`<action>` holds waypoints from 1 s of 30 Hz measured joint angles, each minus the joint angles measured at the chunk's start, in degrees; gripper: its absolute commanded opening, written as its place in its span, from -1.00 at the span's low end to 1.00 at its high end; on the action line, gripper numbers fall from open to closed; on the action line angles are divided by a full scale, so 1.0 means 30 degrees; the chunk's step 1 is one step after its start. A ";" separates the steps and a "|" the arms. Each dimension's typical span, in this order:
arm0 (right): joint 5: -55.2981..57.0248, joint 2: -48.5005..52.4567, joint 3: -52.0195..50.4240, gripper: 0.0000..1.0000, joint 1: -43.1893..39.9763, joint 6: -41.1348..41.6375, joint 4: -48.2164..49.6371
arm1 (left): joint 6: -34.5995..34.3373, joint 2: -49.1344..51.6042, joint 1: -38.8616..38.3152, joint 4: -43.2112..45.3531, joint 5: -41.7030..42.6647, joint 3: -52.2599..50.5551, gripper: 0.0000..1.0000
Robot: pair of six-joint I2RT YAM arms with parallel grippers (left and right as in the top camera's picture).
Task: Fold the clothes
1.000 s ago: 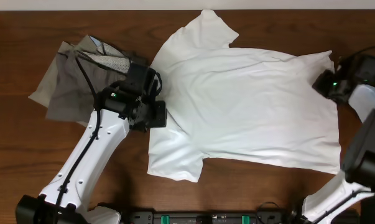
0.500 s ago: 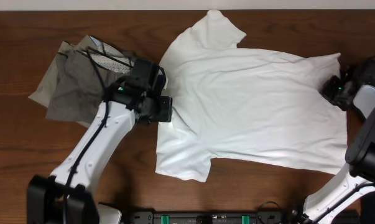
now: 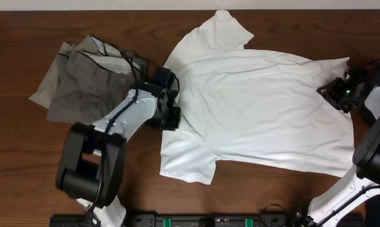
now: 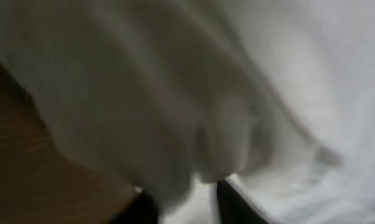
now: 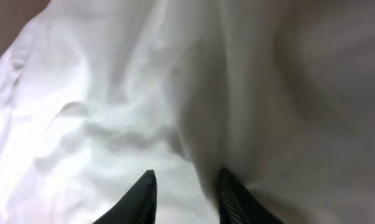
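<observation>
overhead: the white t-shirt (image 3: 259, 107) lies spread flat across the middle and 3 o'clock side of the dark wooden table (image 3: 26, 164), collar end toward 9 o'clock, hem toward 3 o'clock, one sleeve pointing to 12 and the other to 6. no fold is made in it yet. the grey-khaki trousers (image 3: 76, 88) lie in a rumpled heap at 10 o'clock, also unfolded, so by my reading the whole job is ahead. the left gripper (image 3: 171, 107) sits on the shirt's collar edge, and the right gripper (image 3: 333, 93) on the hem corner at 3 o'clock. a pale strip (image 3: 114, 4) runs along the 12 o'clock edge, beyond the table; nothing more of the room shows.

left wrist: blurred. the left gripper (image 4: 187, 205) has its tips close together with a hanging fold of white t-shirt (image 4: 299, 74) dipping toward them; i cannot tell if it is pinched. brown tabletop (image 4: 25, 168) shows at 8 o'clock.

right wrist: the right gripper (image 5: 187, 199) stands a little apart, clamping nothing, over wrinkled white t-shirt (image 5: 100, 112); a sliver of table (image 5: 7, 12) sits at 10 o'clock.
</observation>
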 measured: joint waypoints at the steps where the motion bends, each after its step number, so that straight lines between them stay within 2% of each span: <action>1: -0.0095 -0.0168 -0.0022 -0.42 0.0000 -0.0007 -0.0117 | 0.0044 0.0219 0.0000 -0.0364 -0.0029 0.0000 -0.88; 8: -0.0772 -0.2331 -0.0036 -0.43 0.0226 -0.0066 -0.1319 | -0.0648 0.0459 0.0000 -0.3468 -0.1603 -0.0015 -0.84; 11: -0.0867 -0.2492 -0.0036 -0.42 0.0823 -0.0262 -0.1982 | -0.1107 0.0459 0.0000 -0.3825 -0.2623 -0.0015 -0.45; 15: -0.0306 -0.2455 -0.0044 -0.40 0.2084 -0.0503 -0.2688 | -0.1537 0.0452 0.0000 -0.4000 -0.3322 -0.0015 0.21; 18: 0.0532 -0.2455 -0.0051 -0.45 0.3053 -0.0619 -0.3060 | -0.1916 0.0306 0.0007 -0.4561 -0.3548 0.0015 0.22; 21: 0.1151 -0.2455 -0.0051 -0.58 0.3621 -0.0685 -0.3497 | -0.1931 -0.0328 0.0007 -0.4874 -0.3650 0.0335 0.19; 22: 0.1319 -0.2455 -0.0051 -0.63 0.3752 -0.0627 -0.3701 | -0.1982 -0.0707 0.0000 -0.4677 -0.3672 0.0568 -0.08; 24: 0.1603 -0.2455 -0.0051 -0.65 0.3963 -0.0532 -0.4233 | -0.2033 -0.1581 0.0000 -0.3548 -0.3657 0.1107 -0.74; 25: 0.1712 -0.2455 -0.0051 -0.64 0.4022 -0.0459 -0.4590 | -0.1858 -0.2018 0.0007 -0.2747 -0.3570 0.1311 -0.88; 30: 0.2521 -0.2455 -0.0073 -0.59 0.4167 0.0066 -0.6696 | -0.0080 -0.2747 0.0000 0.1931 -0.2441 0.1836 -0.88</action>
